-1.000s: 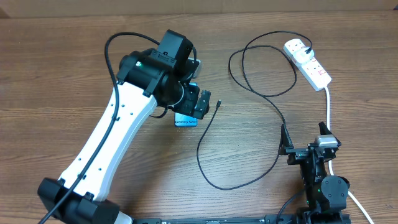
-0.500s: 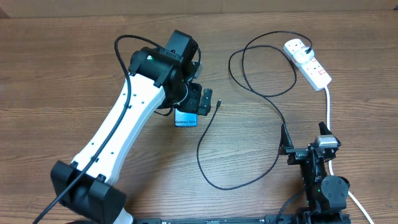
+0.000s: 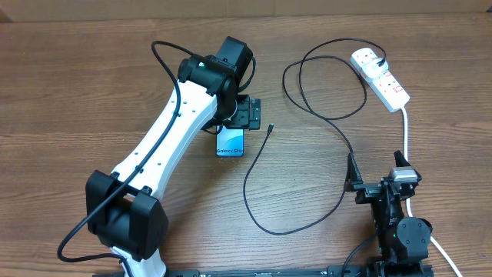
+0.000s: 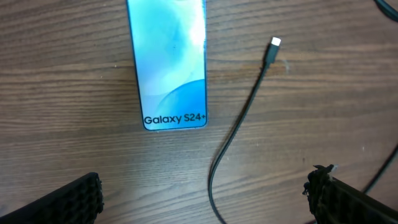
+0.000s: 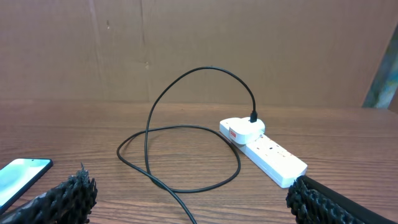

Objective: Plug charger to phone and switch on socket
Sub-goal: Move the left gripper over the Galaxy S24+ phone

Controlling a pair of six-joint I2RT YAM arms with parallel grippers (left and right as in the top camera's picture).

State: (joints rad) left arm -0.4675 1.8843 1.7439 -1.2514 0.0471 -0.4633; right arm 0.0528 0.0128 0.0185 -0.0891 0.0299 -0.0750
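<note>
The phone point(image 3: 231, 143) lies flat on the wooden table, with its "Galaxy S24+" end toward the front; in the left wrist view point(image 4: 168, 62) it is at the upper left. The charger's connector tip point(image 3: 270, 128) lies loose just right of the phone, also seen in the left wrist view point(image 4: 275, 42). Its black cable point(image 3: 261, 219) loops across the table to a white charger block in the white socket strip point(image 3: 384, 81). My left gripper point(image 3: 249, 115) is open and empty above the phone's far end and the tip. My right gripper point(image 3: 375, 173) is open and empty at the front right.
The strip's thick white cord point(image 3: 406, 131) runs toward the front, past my right arm. In the right wrist view the strip point(image 5: 267, 152) and cable loop point(image 5: 186, 155) lie ahead, and a brown board wall point(image 5: 186, 50) stands behind the table.
My left arm has swung toward the back and right, so more of the phone shows. The gripper now sits closer to the connector tip. The right arm has not moved.
</note>
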